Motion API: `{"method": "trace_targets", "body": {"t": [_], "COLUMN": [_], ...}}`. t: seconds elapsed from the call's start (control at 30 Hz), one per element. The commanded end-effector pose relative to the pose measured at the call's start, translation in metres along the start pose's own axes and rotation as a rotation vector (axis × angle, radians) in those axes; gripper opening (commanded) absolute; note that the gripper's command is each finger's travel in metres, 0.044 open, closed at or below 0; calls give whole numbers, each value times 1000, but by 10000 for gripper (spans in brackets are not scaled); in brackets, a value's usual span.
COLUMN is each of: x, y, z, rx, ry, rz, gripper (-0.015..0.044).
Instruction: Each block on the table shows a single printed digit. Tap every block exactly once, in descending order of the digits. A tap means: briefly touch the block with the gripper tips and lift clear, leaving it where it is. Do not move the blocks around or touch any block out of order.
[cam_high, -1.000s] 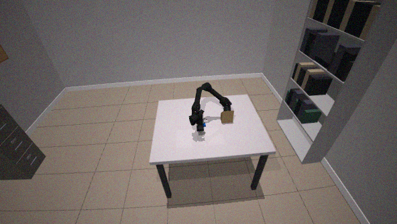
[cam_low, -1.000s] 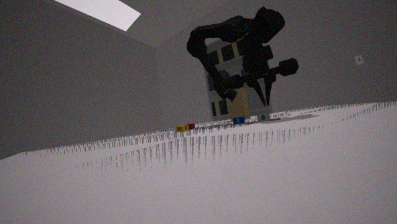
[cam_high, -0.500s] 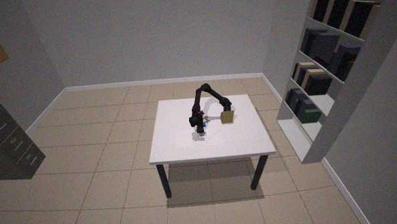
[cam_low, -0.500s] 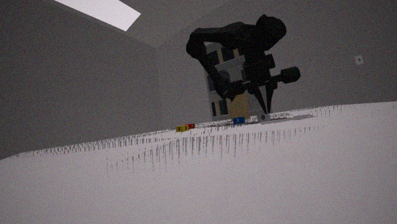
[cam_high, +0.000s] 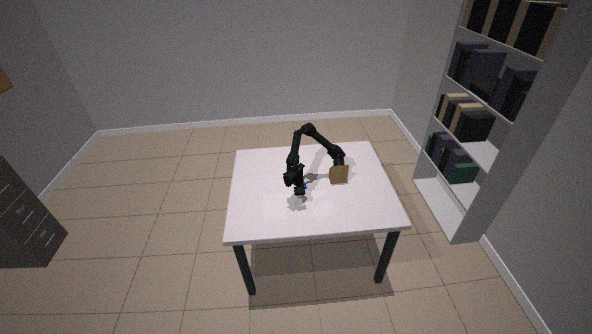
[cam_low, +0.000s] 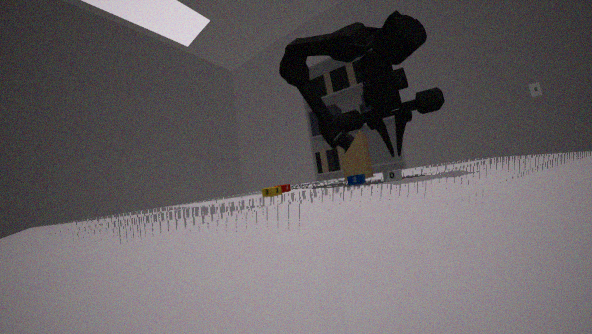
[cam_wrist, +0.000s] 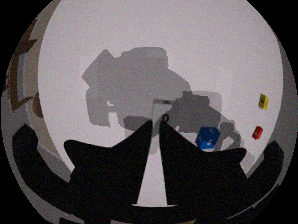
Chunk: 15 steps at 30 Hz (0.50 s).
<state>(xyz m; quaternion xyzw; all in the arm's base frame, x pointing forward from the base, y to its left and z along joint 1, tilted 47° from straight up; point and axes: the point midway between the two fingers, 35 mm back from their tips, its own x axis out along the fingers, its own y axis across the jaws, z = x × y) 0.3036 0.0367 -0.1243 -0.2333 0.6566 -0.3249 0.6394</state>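
Pincer: two black tapering fingers, nearly closed with only a thin wedge of gap between them, nothing held; it hangs above the table, tips pointing down.
Table: smooth white matte square top on dark straight legs, carrying grey shadows of the arm.
Blue block: small glossy cube just to the right of the fingertips in the wrist view, apart from them; digit too small to read.
White block: small pale cube with a dark mark on its face, just beside the blue block.
Red block: small cube, well right of the blue one.
Yellow block: small cube, near the red one, slightly farther.
Arm: black jointed links, bent in an arch.
Arm base: tan boxy mount near the table's middle, a little right of centre.
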Motion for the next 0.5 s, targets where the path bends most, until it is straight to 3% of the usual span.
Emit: {"method": "trace_targets", "body": {"t": [0.0,0.17,0.37,0.47], "x": [-22,-82,-84,-84], "y": [15,53,54,54], "z": [-7,-47,-49,-49], "rx": [6,6,6,6], "ry": [-2,2,2,2], "rz": [15,15,14,14], "gripper": [99,230,387,400]}}
